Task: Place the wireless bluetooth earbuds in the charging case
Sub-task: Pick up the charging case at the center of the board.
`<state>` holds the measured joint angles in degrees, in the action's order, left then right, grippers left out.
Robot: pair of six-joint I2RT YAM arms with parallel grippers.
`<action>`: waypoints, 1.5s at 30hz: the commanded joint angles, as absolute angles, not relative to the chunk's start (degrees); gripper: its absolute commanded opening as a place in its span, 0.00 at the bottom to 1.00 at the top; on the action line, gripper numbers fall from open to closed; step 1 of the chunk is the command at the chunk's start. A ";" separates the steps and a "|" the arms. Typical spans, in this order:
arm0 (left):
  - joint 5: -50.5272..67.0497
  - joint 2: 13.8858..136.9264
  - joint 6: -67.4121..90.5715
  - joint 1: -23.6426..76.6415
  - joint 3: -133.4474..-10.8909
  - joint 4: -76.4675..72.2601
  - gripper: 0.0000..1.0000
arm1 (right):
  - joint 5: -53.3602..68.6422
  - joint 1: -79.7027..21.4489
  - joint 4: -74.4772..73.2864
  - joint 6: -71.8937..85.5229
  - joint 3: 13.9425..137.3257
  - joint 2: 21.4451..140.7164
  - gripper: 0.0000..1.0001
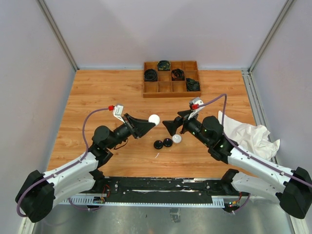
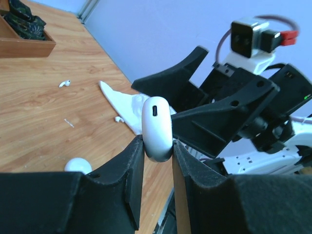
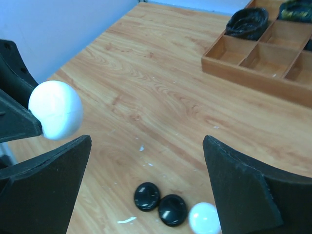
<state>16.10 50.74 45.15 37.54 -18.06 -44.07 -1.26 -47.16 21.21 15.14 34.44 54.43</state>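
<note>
Two white earbuds lie loose on the table (image 1: 97, 97), visible from the left wrist only. The first earbud (image 2: 64, 83) sits out on bare wood. The second earbud (image 2: 117, 118) is just beside the edge of a crumpled white paper (image 2: 122, 102). Neither touches any case.

One white charging case (image 2: 157, 129), rounded, is clenched edge-on between the fingers of the left tool (image 2: 157, 148). It is raised off the table, with its slot-shaped port turned toward the wrist camera.

One right tool (image 3: 146, 146) is released, jaws spread wide and grasping nothing. It faces the held case from close by, apart from the left tool.

Three further cases rest on the table beneath the two tools. The first black case (image 1: 158, 144) and second black case (image 1: 167, 142) lie side by side. A small white case (image 1: 176, 138) is just beside the second.

One wooden compartment tray (image 1: 170, 95) stands at the far side of the table, well apart from the tools. Crumpled dark items (image 1: 150, 74) fill several of its compartments.
</note>
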 commanded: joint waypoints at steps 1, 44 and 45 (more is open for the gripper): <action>13.45 51.85 50.02 37.53 -16.17 -54.91 0.00 | -2.45 -46.55 35.89 32.65 30.26 53.18 1.00; 10.83 56.81 52.81 40.87 -14.28 -67.04 0.24 | 18.00 -45.60 58.50 43.98 30.81 62.03 0.01; 10.71 56.33 51.75 40.87 -14.38 -65.80 0.29 | 18.02 -45.42 56.89 43.69 31.00 61.31 0.01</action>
